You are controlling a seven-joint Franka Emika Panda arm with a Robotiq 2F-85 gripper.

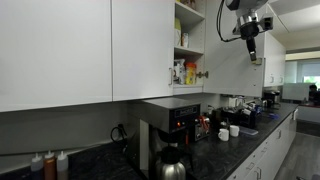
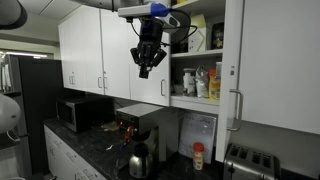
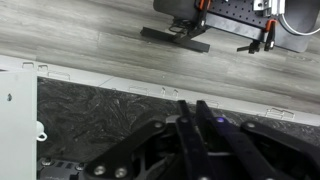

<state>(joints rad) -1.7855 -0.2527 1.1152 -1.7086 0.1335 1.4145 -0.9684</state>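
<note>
Black Robotiq gripper [image 2: 147, 68] hangs high in the air, its fingers [image 3: 190, 125] drawn nearly together and pinching nothing. Just beside it, at the same height, stands the open white upper cabinet [image 2: 197, 52] with bottles and jars [image 2: 203, 83] on its shelf; far beneath lie the silver coffee machine [image 2: 150, 125] and the dark speckled stone countertop [image 3: 100, 120]. Risk noted: with so little clearance, a sideways swing could clip the shelf edge and topple the bottles.
</note>
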